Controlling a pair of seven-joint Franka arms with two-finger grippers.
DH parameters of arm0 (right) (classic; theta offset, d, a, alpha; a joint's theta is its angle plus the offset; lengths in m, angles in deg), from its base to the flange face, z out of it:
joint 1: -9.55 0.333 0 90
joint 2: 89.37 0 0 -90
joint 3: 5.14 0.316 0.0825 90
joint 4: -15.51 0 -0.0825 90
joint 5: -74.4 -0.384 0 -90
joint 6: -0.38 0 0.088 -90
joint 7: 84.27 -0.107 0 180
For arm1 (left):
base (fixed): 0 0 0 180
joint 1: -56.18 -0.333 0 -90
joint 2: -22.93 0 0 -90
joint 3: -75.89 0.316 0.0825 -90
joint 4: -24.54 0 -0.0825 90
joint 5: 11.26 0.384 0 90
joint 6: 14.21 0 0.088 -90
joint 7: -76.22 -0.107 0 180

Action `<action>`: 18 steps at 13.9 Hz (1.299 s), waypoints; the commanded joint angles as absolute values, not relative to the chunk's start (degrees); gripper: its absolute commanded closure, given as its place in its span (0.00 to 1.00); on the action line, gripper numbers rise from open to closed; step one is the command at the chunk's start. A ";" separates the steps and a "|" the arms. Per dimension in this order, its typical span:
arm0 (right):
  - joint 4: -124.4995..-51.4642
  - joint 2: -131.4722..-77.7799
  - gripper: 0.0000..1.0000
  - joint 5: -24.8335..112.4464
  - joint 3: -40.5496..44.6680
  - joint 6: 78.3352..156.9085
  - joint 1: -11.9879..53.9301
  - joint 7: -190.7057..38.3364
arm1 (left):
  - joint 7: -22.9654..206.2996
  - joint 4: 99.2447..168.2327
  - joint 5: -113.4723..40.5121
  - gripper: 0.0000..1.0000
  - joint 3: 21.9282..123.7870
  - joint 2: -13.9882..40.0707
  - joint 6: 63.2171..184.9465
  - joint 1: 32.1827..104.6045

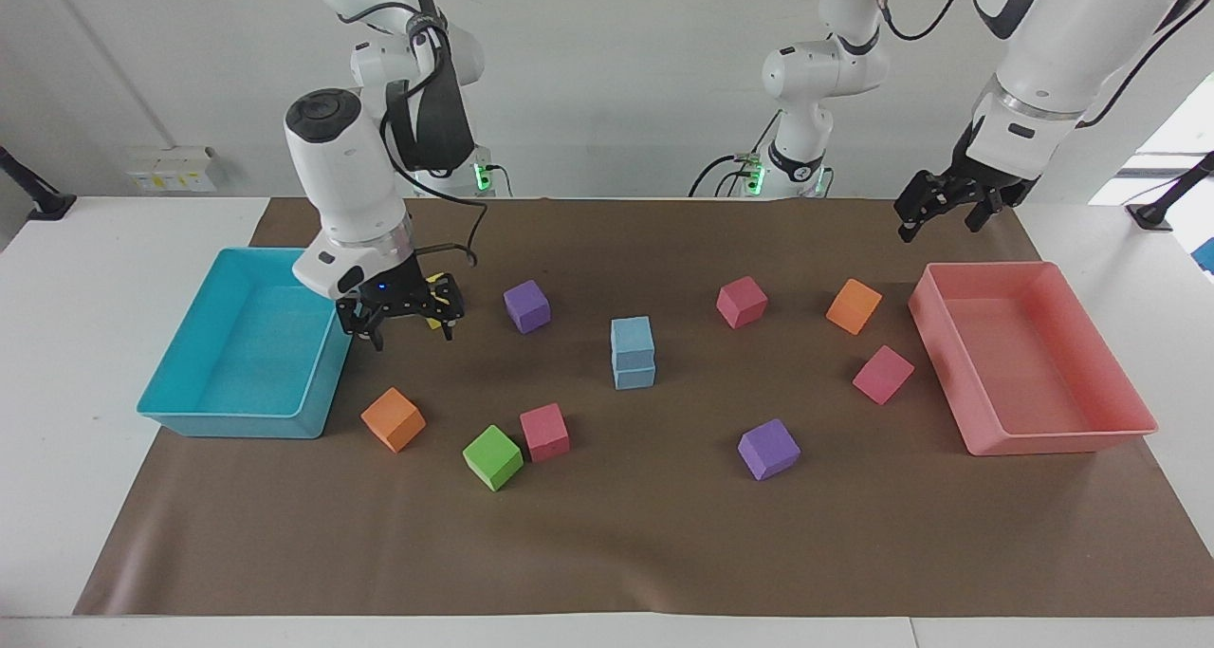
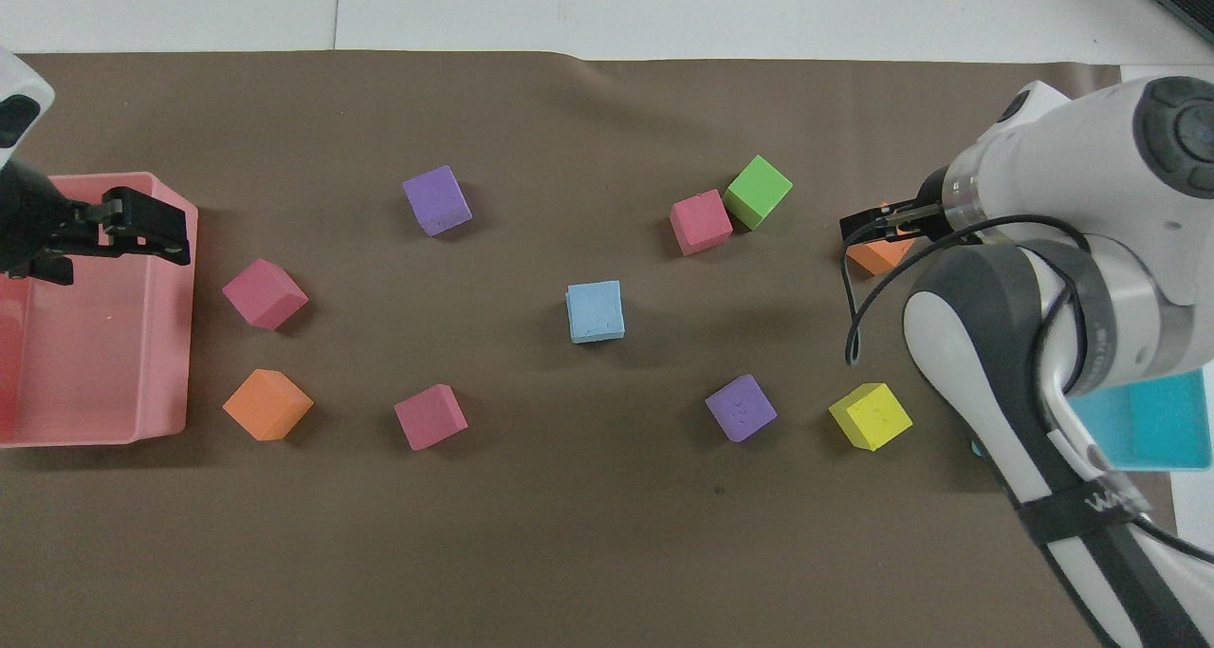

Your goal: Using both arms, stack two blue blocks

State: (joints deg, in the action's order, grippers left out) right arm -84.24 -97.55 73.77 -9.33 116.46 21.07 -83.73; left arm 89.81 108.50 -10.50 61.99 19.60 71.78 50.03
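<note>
From above, the stacked blue blocks [image 2: 596,311] look single; both claws [image 1: 406,323] [image 1: 945,212] spread, empty.

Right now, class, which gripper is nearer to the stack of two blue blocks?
Right. The right gripper hangs by the turquoise tray, a few cubes from the blue blocks. The left gripper is over the pink tray's corner, much farther off.

In the overhead view the lower blue block is hidden beneath the upper blue block [image 2: 596,311], and the right arm [image 2: 1043,344] covers most of the turquoise tray [image 2: 1143,418] and part of an orange cube [image 2: 873,257]. The pink tray [image 2: 142,420] is cut off by that view's edge. In the facing view the right gripper [image 1: 402,308] conceals nearly all of the yellow cube [image 1: 433,297].
</note>
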 commanded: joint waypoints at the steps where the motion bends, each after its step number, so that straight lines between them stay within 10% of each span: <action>1: -82.41 -94.39 0.00 75.10 -8.75 111.75 19.04 -85.77 | 86.17 109.88 -11.26 0.00 61.29 21.17 71.22 48.88; 18: -76.87 -80.32 0.00 75.98 -9.36 85.19 15.52 -87.44 | 85.19 109.97 -11.34 0.00 61.30 21.26 71.13 48.88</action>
State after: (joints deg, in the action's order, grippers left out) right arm -75.11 -81.46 74.24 -9.57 85.11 15.92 -86.34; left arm 86.26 108.53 -10.50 61.68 19.73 71.57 49.92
